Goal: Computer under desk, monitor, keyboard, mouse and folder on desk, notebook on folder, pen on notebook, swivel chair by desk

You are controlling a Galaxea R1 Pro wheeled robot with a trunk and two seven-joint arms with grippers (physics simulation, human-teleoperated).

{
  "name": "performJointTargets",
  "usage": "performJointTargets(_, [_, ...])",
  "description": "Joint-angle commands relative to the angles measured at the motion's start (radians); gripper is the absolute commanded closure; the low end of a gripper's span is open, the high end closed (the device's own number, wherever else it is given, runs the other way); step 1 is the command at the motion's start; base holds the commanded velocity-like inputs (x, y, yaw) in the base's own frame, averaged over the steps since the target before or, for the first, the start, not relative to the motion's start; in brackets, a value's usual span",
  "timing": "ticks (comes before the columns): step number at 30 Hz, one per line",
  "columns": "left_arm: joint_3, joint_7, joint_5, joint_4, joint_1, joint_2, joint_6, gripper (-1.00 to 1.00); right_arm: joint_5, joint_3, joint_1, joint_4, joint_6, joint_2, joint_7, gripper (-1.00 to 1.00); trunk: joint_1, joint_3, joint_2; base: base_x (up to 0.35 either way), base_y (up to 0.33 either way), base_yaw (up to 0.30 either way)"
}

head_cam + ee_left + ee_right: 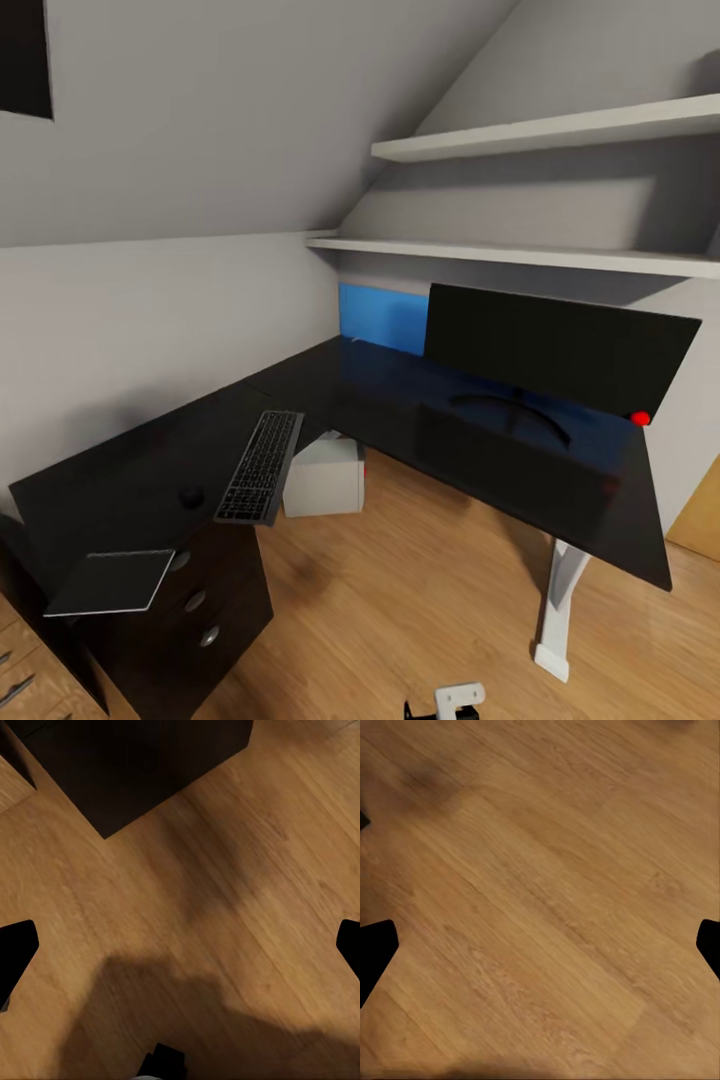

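Note:
The L-shaped black desk [420,420] fills the head view. The wide black monitor [555,350] stands on its right wing, in front of the blue back panel. The slim keyboard [261,467] lies on the left wing, with the small black mouse [190,496] just left of it. The grey notebook [110,582] lies at the desk's near left end, overhanging the edge. The light grey computer [323,477] sits on the floor under the desk. My left gripper [180,952] and right gripper [540,952] both hang open over the oak floor, holding nothing. The folder, pen and swivel chair are out of view.
A black drawer cabinet [190,610] stands under the desk's left end; its corner [135,765] shows in the left wrist view. A light-wood drawer chest [20,670] is at the lower left. White shelves [540,255] hang above the monitor. A white desk leg [560,600] stands at the right.

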Motion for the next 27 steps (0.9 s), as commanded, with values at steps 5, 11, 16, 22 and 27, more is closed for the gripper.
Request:
performJointTargets(5, [-0.009, 0.008, 0.005, -0.001, 0.000, 0.001, -0.001, -1.00, -0.008, 0.008, -0.001, 0.004, -0.003, 0.000, 0.008, -1.00, 0.019, -0.017, -0.036, 0.000, 0.000, 0.000])
performJointTargets(11, [-0.011, 0.007, 0.005, -0.007, 0.000, -0.001, -0.001, -1.00, -0.012, 0.008, -0.001, 0.002, -0.004, 0.000, 0.011, -1.00, 0.042, -0.036, -0.078, 0.000, 0.000, -0.011])
performJointTargets(16, [-0.021, 0.050, -0.064, -0.266, 0.000, -0.072, 0.018, -1.00, -0.008, 0.010, -0.001, -0.010, -0.100, -0.003, 0.011, -1.00, 0.061, -0.051, -0.113, 0.000, 0.000, -0.033])
performJointTargets(22, [-0.015, 0.304, -0.214, -0.941, 0.000, -0.086, 0.540, -1.00, -0.058, -0.112, -0.022, -0.254, -0.072, -0.036, -0.012, -1.00, 0.084, -0.070, -0.155, 0.000, 0.000, 0.000])
performJointTargets(27, [-0.015, 0.309, -0.214, -1.141, 0.000, -0.087, 0.672, -1.00, -0.175, -0.177, -0.122, -0.273, 0.057, -0.039, -0.012, -1.00, 0.104, -0.086, -0.190, 0.000, 0.000, 0.000])
